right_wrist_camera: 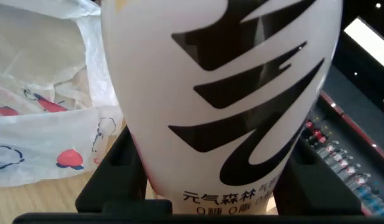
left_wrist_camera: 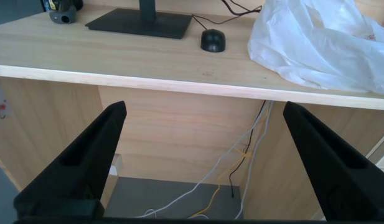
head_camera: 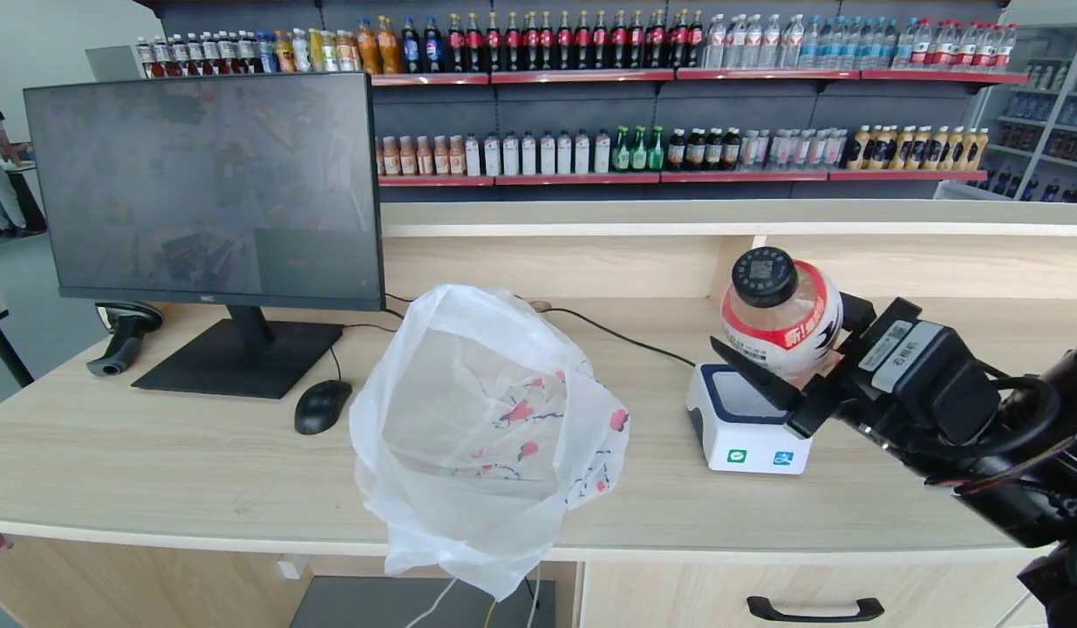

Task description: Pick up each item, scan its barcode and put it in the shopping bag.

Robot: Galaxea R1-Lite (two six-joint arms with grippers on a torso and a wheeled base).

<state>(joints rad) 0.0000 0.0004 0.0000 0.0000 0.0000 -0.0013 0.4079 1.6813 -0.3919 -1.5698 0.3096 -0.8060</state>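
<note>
A clear bottle (head_camera: 780,310) with a black cap and a red-and-white label hangs tilted just above the white barcode scanner (head_camera: 745,422) at the counter's right. My right gripper (head_camera: 787,377) is shut on the bottle's body; in the right wrist view the white label with black strokes (right_wrist_camera: 229,99) sits between the black fingers (right_wrist_camera: 114,177). The white plastic shopping bag (head_camera: 486,432) with red prints stands open at the counter's front middle, left of the scanner. My left gripper (left_wrist_camera: 201,155) is open in front of the counter's front edge, with nothing between its fingers.
A monitor (head_camera: 207,187) on a black stand, a black mouse (head_camera: 322,406) and a handheld scanner (head_camera: 124,336) occupy the counter's left. A cable (head_camera: 625,338) runs behind the bag to the barcode scanner. Shelves of drinks (head_camera: 678,96) line the back wall. Cables (left_wrist_camera: 241,168) dangle beneath the counter.
</note>
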